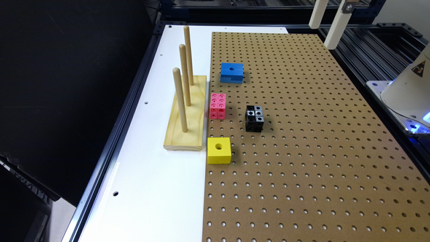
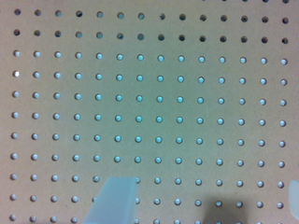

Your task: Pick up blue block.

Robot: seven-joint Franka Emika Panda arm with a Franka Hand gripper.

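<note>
Nearest in the exterior view, a brown pegboard point(image 1: 302, 168) is seen laid over a white tabletop point(image 1: 151, 188), a strip of which is left bare along the exterior view's left. A yellow block point(image 1: 219, 150) with a round hole in its top is found at the pegboard's left edge, just beside the near corner of a pale wooden stand point(image 1: 186, 117) from which three upright dowels are raised in a row. Beyond the yellow block, a black cube cluster point(image 1: 254, 118) is set on the pegboard, and a pink studded cube cluster point(image 1: 217, 106) is placed a little farther back, close against the stand's edge. Farther still, the blue block point(image 1: 231, 72) is seen resting flat on the pegboard, near its left edge and toward the far end; a round hole is shown in its top and a notch in its near side, and nothing is touching it. At the exterior view's right edge, part of the white robot base point(image 1: 406, 90) is visible. At the far right corner, the gripper point(image 1: 322, 37) is held high above the pegboard, well apart from the blue block. In the wrist view, the pegboard point(image 2: 149, 102) is seen below, with one pale finger point(image 2: 114, 200) and a second at the frame's edge; the jaws are spread wide, and nothing is gripped between them.
</note>
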